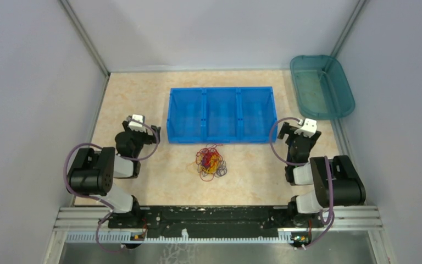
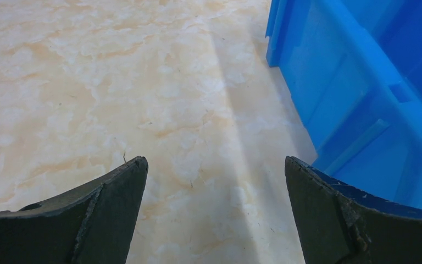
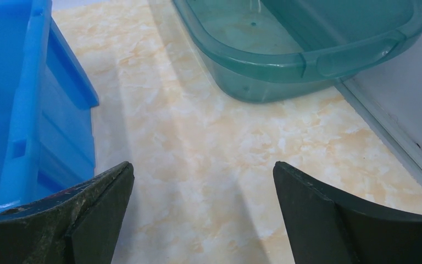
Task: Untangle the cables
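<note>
The cables [image 1: 211, 161] lie in one small tangled clump of red, yellow-orange and dark loops on the table, just in front of the blue bin. My left gripper [image 1: 137, 121] sits well to the left of the clump, by the bin's left end, and is open with nothing between its fingers [image 2: 115, 203]. Over on the other side, by the bin's right end, my right gripper [image 1: 306, 126] is also open and empty, its fingers [image 3: 307, 209] spread wide over bare table. Neither wrist view shows the cables.
A blue three-compartment bin [image 1: 221, 114] stands across the middle of the table; its wall [image 2: 357, 93] is close to my left gripper and its end [image 3: 27, 99] close to my right. A teal tub [image 1: 322, 86] sits at the back right, its rim [image 3: 307, 58] ahead of my right gripper.
</note>
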`<state>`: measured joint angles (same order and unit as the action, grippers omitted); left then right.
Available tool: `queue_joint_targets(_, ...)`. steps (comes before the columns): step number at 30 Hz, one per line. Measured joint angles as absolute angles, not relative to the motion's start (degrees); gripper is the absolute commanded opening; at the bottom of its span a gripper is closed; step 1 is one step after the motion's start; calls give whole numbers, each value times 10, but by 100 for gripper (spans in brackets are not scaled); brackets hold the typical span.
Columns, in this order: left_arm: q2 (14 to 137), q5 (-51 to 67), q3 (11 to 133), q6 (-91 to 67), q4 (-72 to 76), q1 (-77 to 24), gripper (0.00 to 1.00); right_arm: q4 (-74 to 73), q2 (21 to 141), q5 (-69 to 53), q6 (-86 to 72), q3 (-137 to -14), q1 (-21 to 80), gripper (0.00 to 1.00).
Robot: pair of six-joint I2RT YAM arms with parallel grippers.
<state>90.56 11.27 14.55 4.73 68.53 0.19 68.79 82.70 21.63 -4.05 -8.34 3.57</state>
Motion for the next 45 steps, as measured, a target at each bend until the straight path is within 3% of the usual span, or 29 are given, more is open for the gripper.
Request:
queue_joint_targets(6, 843, 107, 178, 41, 575, 13, 100, 662, 789, 225, -42, -79, 36, 99)
queue_joint_targets(13, 764, 121, 284, 35, 399, 60, 100, 413, 690, 295, -76, -215, 36, 99)
queue_joint_targets(21, 734, 211, 408, 11, 160, 145, 100, 263, 535, 336, -232, -227, 34, 99)
queue_joint_targets(25, 733, 244, 481, 16, 56, 169, 100, 227, 496, 289, -309, -227, 15, 99)
queue_joint_targets(29, 733, 273, 519, 31, -27, 171, 100, 162, 532, 199, -304, -279, 21, 99)
queue_joint_targets(35, 734, 321, 527, 55, -108, 171, 100, 82, 559, 135, -253, -365, 163, 81)
queue_joint_targets(45, 727, 397, 527, 127, -195, 171, 100, 32, 606, 121, -216, -399, 438, 62)
